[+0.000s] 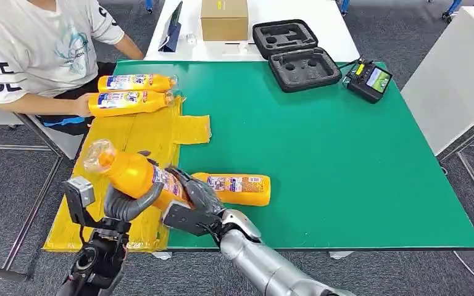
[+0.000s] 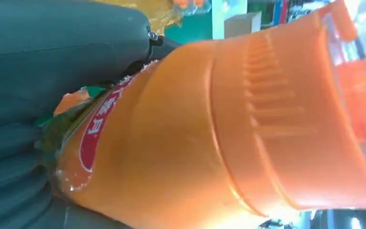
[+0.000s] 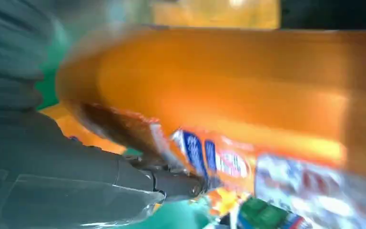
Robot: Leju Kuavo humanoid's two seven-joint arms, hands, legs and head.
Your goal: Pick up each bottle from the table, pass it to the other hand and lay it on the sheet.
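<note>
An orange bottle (image 1: 133,174) with a clear cap hangs tilted over the near left edge of the yellow sheet (image 1: 142,132). My left hand (image 1: 129,205) curls around its middle from below. My right hand (image 1: 196,196) grips its labelled lower end. The left wrist view has the bottle (image 2: 195,133) pressed against my left hand (image 2: 52,62). In the blurred right wrist view, my right hand (image 3: 52,162) lies against the bottle (image 3: 219,95). A second bottle (image 1: 237,188) lies on the green mat just right of my hands. Two more bottles (image 1: 136,82) (image 1: 129,102) lie at the sheet's far end.
A seated person at the far left rests a hand (image 1: 81,106) on one of the far bottles. A black foam case (image 1: 296,52), a cardboard box (image 1: 224,18) and a controller (image 1: 369,79) stand at the back. The green mat (image 1: 345,172) spreads to the right.
</note>
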